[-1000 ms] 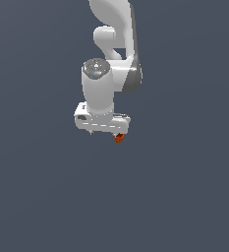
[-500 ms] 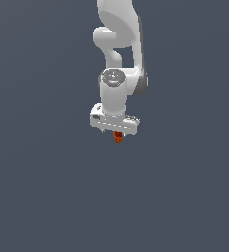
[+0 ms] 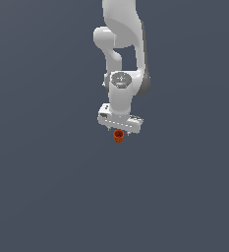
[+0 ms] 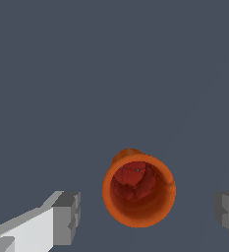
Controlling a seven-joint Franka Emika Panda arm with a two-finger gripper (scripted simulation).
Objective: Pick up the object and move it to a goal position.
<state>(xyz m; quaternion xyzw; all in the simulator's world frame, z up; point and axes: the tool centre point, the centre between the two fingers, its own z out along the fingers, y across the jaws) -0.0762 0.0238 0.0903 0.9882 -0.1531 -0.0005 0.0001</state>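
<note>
Since half a second earlier the arm had swung toward the exterior view's right, bringing the gripper (image 3: 119,129) directly above the object (image 3: 118,136). Object: small orange-red cup (hollow top upward), standing between the spread fingers (image 4: 67,217), touching neither.

A plain dark slate-grey backdrop (image 3: 42,187) fills both views, flat and evenly lit. No edge between floor and wall can be told.
</note>
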